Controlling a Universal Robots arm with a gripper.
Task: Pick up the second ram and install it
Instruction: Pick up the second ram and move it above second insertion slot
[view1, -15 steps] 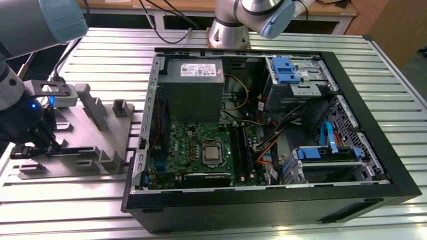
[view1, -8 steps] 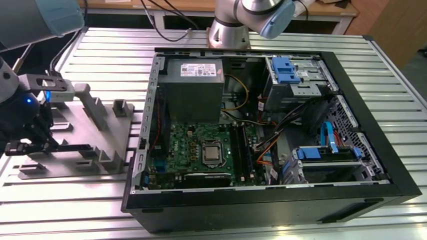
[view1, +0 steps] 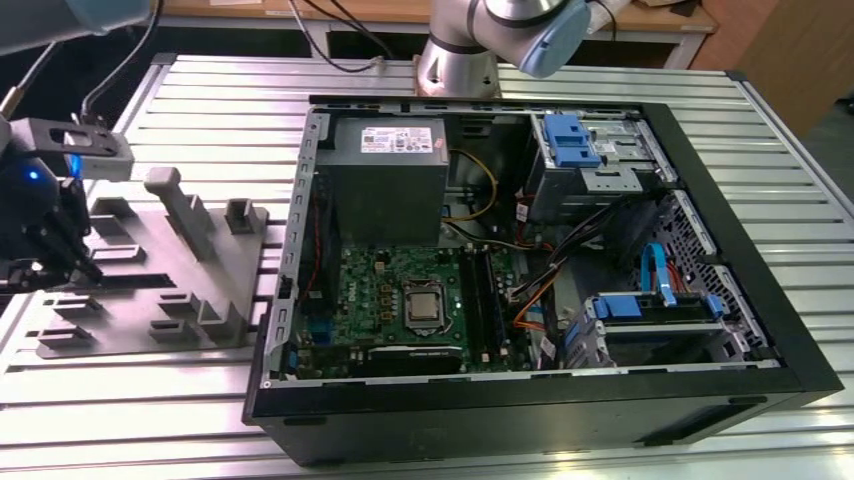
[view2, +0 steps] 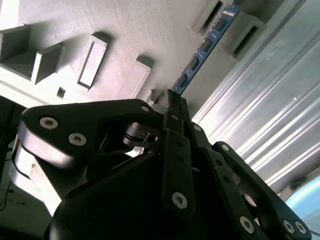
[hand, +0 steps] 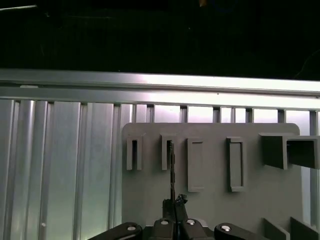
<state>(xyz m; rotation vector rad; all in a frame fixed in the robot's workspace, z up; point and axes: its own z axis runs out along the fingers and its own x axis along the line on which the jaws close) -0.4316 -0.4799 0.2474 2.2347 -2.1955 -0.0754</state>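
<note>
Gripper: in the exterior view the gripper (view1: 67, 262) hangs at nine o'clock, at the exterior view's left, above the grey fixture plate (view1: 200, 290).
Tool state: in both wrist views the gripper (view2: 173, 97) (hand: 175, 202) has its black fingers pressed together, pinching the near end of the second ram (view2: 202, 47).
Second ram: a narrow blue stick with a row of small black chips. It runs straight out from the fingertips across the fixture plate (view2: 125, 30). In the first wrist view the second ram (hand: 171, 167) shows edge-on as a thin dark line whose far end meets a slot (hand: 166, 150) in the fixture plate (hand: 210, 200).
Ram lettering: too small to make out.
Table: a slatted aluminium table (view1: 134, 400) carries the fixture plate and the computer case (view1: 534, 420).
Computer case: black, lying open, spreading from the centre toward four o'clock in the exterior view, well apart from the gripper.
Motherboard: the green motherboard (view1: 360, 290) lies at seven o'clock inside the case, with the processor (view1: 424, 305) on it.
Power supply: a grey power supply (view1: 387, 185) sits at eleven o'clock inside the case.
Label: a white label (view1: 400, 140) on top of the power supply bears print, unreadable here.
Drive brackets: blue drive brackets (view1: 567, 140) sit at one o'clock inside the case.
Arm base: the arm base (view1: 461, 60) stands at twelve o'clock, beyond the case.
</note>
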